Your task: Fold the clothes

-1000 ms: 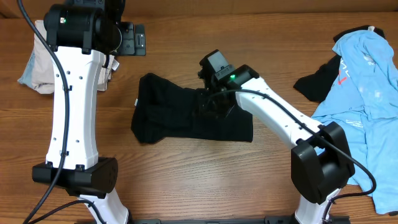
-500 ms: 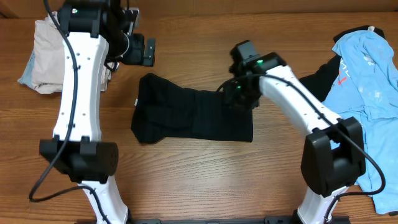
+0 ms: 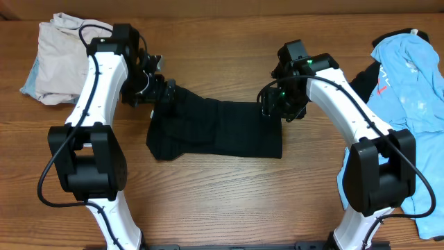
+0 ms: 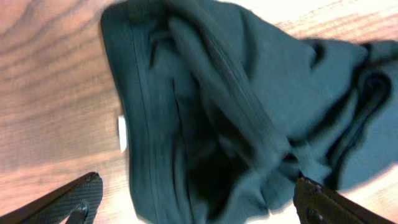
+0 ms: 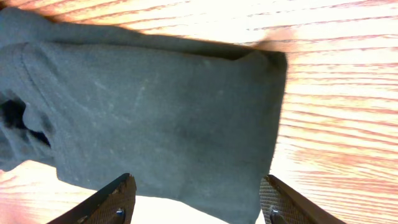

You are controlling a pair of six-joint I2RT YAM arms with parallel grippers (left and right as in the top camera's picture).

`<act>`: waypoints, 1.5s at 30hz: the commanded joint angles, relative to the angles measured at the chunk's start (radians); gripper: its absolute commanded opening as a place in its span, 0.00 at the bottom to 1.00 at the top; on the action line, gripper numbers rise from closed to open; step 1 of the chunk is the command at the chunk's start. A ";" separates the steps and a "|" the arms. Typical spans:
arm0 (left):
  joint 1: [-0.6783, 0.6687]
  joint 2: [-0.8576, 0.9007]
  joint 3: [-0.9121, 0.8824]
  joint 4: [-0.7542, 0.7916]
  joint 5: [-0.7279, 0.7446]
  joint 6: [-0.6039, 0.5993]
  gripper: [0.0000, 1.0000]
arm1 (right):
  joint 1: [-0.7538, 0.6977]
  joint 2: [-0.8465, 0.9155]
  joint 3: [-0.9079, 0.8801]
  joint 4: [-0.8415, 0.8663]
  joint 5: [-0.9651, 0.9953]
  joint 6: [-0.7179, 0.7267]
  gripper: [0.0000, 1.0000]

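Note:
A black T-shirt [image 3: 215,130] lies bunched in a rough fold at the table's middle. My left gripper [image 3: 161,90] hangs open over its upper left corner; in the left wrist view the shirt [image 4: 249,106] with a small white label [image 4: 122,134] fills the space between the spread fingers. My right gripper [image 3: 276,105] hangs open over the shirt's upper right corner; in the right wrist view the flat dark cloth [image 5: 155,118] lies between the spread fingers. Neither gripper holds anything.
Beige garments [image 3: 59,55] are piled at the far left. Light blue shirts [image 3: 409,104] and a dark garment [image 3: 361,83] lie at the right edge. Bare wooden table [image 3: 222,201] runs along the front.
Both arms have swung towards the black shirt: the left from the back left down to its upper left corner, the right from the shirt's middle out to its upper right corner.

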 commanded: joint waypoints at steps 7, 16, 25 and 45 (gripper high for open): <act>-0.015 0.005 -0.229 0.180 -0.105 0.021 1.00 | -0.011 -0.031 0.023 0.000 0.011 -0.034 0.68; -0.016 0.005 -0.383 0.312 -0.119 0.008 1.00 | -0.011 -0.031 0.023 -0.002 0.029 -0.033 0.68; -0.021 0.005 -0.497 0.428 -0.009 0.006 0.54 | -0.011 -0.031 0.023 -0.002 0.029 -0.033 0.64; 0.018 -0.021 -0.410 0.397 -0.088 -0.191 0.04 | -0.003 -0.015 -0.055 0.053 -0.034 -0.033 0.04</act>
